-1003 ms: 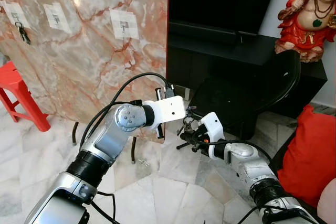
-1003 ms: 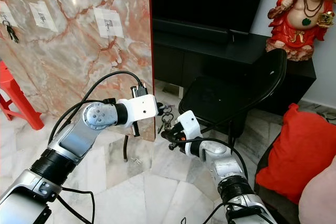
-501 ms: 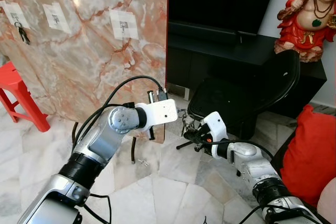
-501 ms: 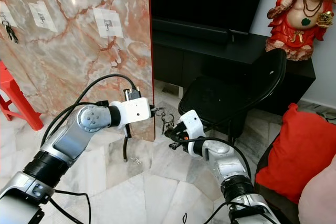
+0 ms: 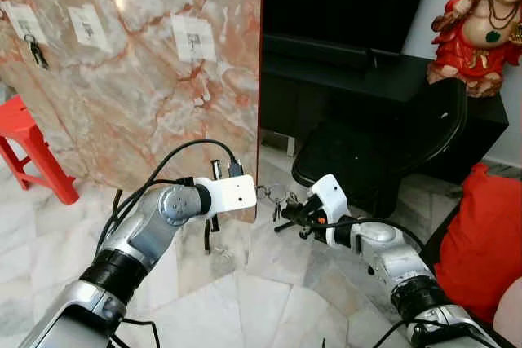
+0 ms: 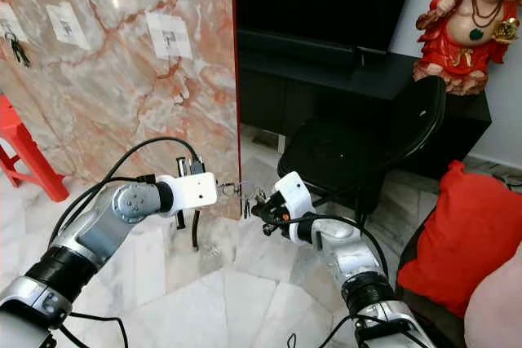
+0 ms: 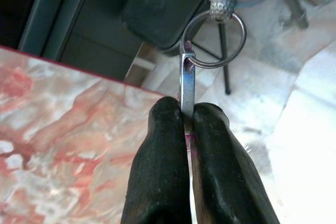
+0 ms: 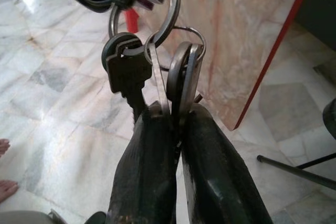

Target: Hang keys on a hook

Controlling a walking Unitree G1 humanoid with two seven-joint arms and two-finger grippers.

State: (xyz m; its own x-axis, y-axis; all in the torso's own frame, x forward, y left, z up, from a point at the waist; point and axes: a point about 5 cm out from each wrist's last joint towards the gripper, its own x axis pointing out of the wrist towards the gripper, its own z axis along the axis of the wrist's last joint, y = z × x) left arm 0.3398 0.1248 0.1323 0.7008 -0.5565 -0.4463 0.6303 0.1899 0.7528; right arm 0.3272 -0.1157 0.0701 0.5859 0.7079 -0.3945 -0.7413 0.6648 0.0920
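Both grippers, left gripper and right gripper, are clamping the keys while the left one lowers, the handover unfinished

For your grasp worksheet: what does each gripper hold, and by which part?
Both hold the keys: left gripper pinches a flat tab on the ring, right gripper the blades.

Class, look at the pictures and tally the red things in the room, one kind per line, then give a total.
Red plastic stool: 1
Red cushion: 1
Red-robed figurine: 1
Total: 3
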